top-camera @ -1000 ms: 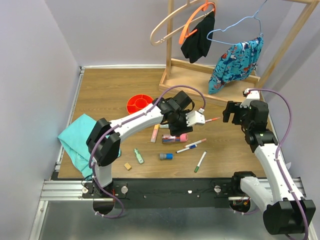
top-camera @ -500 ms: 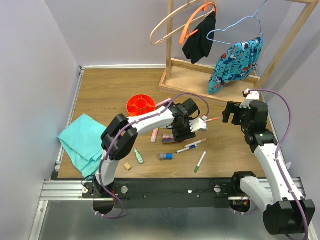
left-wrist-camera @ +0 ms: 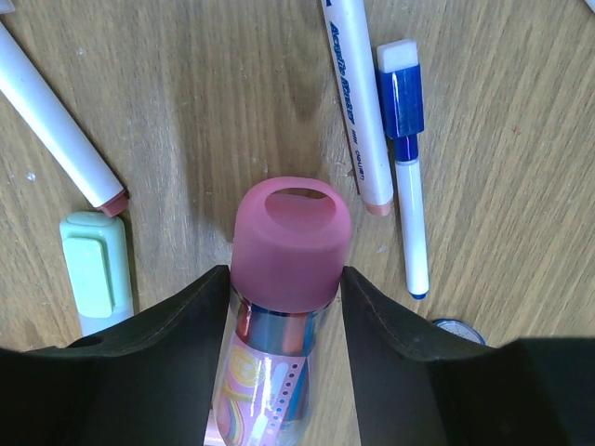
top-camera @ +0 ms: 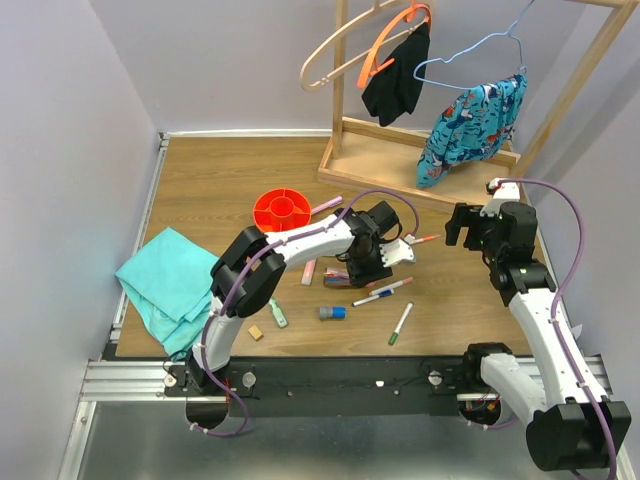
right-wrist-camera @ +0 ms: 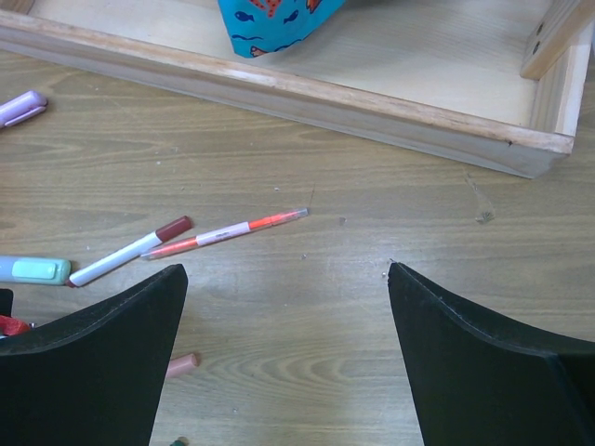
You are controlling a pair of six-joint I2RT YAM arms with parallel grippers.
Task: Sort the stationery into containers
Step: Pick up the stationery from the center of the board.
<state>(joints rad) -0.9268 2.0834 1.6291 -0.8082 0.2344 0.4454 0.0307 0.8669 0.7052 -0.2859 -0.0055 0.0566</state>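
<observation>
The pink-and-dark tube (left-wrist-camera: 291, 246) lies on the table, and my left gripper (left-wrist-camera: 284, 288) is closing on it just below its pink cap. From above, the left gripper (top-camera: 362, 268) is low over the tube (top-camera: 345, 279) at mid-table. The orange organiser (top-camera: 282, 209) stands behind it, a pink highlighter (top-camera: 326, 207) beside its rim. White markers (left-wrist-camera: 358, 102) (left-wrist-camera: 406, 158), a green highlighter (left-wrist-camera: 96, 269) and a blue-grey piece (top-camera: 333, 313) lie around the tube. My right gripper (right-wrist-camera: 288, 353) hangs open and empty over bare wood, near an orange-red pen (right-wrist-camera: 223, 232).
A teal cloth (top-camera: 165, 285) lies at the left edge. The wooden rack base (top-camera: 420, 160) with hanging clothes fills the back right. A green highlighter (top-camera: 277, 313), a tan cube (top-camera: 256, 332) and a green-capped marker (top-camera: 401, 323) lie toward the front.
The left arm has stretched further right and dropped its gripper onto the tube, the elbow swinging in over the table. The right arm has not moved.
</observation>
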